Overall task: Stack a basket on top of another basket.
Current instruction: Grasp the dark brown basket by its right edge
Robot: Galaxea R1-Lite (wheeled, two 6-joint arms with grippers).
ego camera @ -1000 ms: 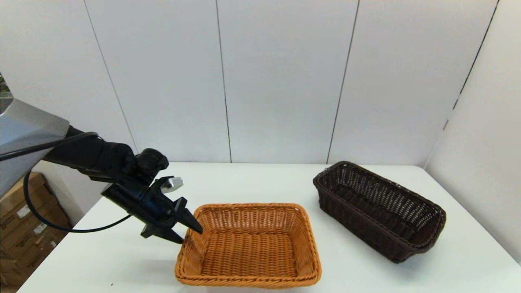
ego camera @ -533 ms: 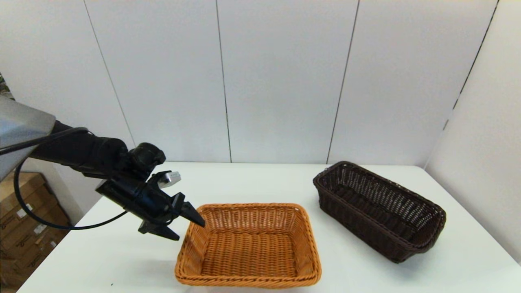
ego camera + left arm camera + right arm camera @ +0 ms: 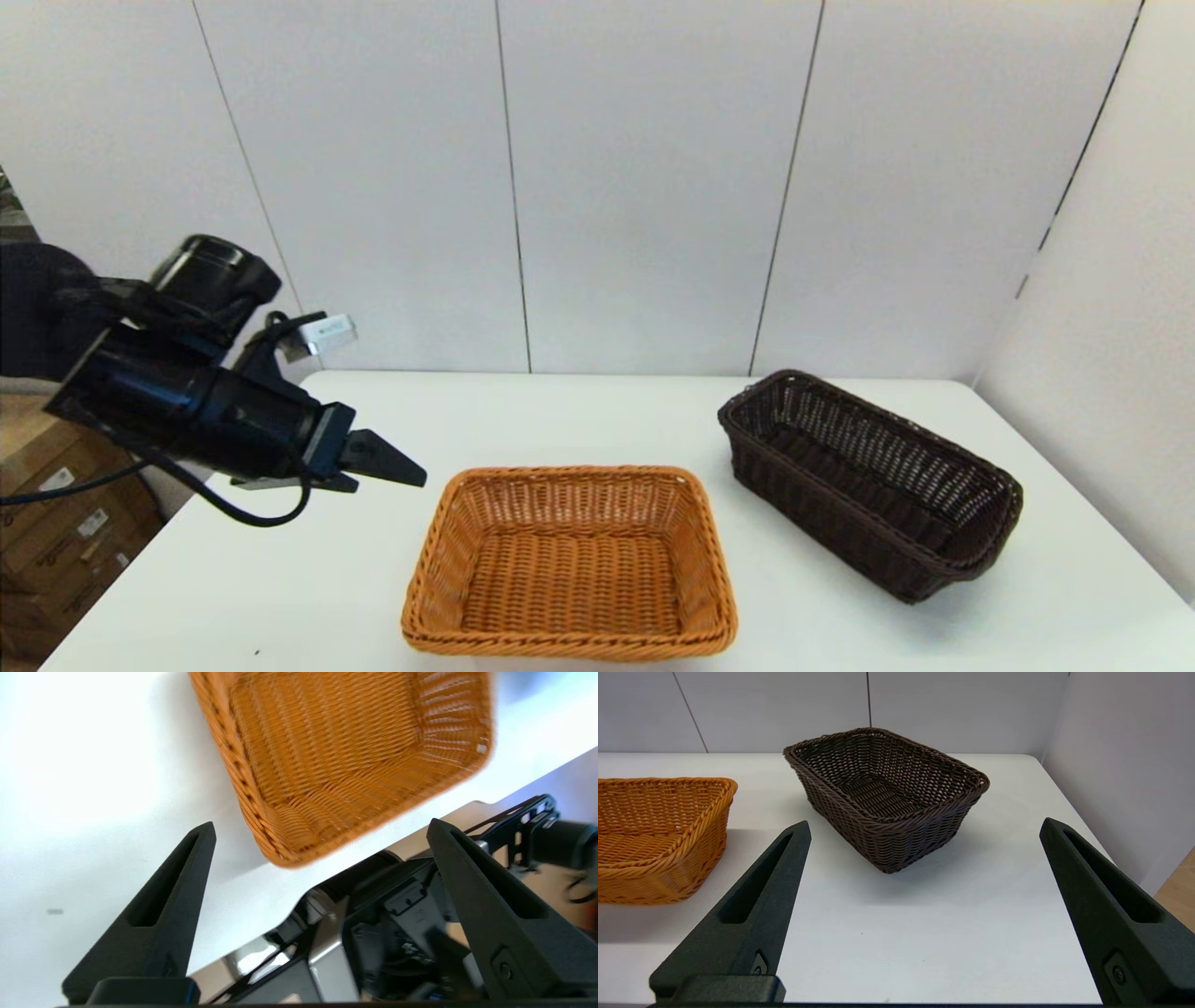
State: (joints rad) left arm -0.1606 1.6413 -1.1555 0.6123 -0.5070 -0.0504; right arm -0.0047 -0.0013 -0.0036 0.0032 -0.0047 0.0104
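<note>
Left hand (image 3: pixel 392 467) wide, beside orange basket (image 3: pixel 569 565) rim, dark basket (image 3: pixel 868 481) apart.

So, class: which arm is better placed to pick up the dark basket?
Right. Its open end effector faces the dark basket on the table's right; the left end effector hovers beside the orange basket.

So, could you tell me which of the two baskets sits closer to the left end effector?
The orange basket, just beside the left end effector; the dark brown basket sits far right.
</note>
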